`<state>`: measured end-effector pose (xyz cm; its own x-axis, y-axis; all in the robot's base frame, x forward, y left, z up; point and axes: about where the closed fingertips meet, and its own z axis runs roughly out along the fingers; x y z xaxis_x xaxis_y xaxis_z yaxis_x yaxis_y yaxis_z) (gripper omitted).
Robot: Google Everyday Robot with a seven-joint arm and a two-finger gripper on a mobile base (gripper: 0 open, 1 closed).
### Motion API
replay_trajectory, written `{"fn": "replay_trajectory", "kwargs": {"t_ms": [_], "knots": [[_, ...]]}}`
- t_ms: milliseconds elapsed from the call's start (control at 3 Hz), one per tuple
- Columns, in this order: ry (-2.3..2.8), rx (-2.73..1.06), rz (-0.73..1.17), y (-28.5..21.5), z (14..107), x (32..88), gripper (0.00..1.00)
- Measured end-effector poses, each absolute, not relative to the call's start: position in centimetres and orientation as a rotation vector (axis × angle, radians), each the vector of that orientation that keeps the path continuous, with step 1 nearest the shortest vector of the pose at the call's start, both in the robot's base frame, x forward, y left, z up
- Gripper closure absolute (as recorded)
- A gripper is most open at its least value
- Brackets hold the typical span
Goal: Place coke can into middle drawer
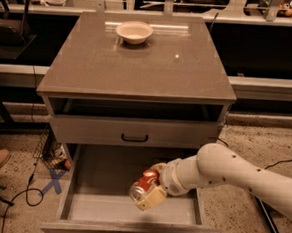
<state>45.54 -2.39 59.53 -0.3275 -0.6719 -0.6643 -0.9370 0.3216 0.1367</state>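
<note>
The pincer [149, 193] is pinched around the small orange-red cylindrical coke can [142, 182], which lies tilted in its grip with its silver end toward the lower left. Both hang inside the open, wide pale grey middle drawer [102, 171], seemingly just above its floor. Above the pincer is a grey drawer front [95, 131] with a black handle, and well beyond it a cream round bowl [134, 31] sits on the brown tabletop [139, 70].

The small orange-red metal drink can [144, 183], glossy with a bright silver end, is clamped in the cream, matt, plastic-looking end effector [150, 187], low over the right side of the wide pale grey drawer [104, 172]. The drawer's flat floor looks smooth and dull. The white arm shell [225, 170] has a soft sheen, and the grey-brown desk top [139, 70] is polished enough to catch glints near the smooth cream round bowl [134, 32].
</note>
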Motion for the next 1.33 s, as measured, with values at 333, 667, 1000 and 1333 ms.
{"fn": "replay_trajectory", "kwargs": {"t_ms": [333, 667, 1000, 1333], "knots": [[2.092, -1.423, 0.732, 0.4, 54.8, 45.1, 1.0], [2.095, -1.407, 0.71, 2.7, 51.2, 46.1, 1.0], [2.101, -1.368, 0.679, 4.7, 48.4, 47.9, 1.0], [2.113, -1.328, 0.677, 6.4, 46.2, 49.6, 0.82]]}}
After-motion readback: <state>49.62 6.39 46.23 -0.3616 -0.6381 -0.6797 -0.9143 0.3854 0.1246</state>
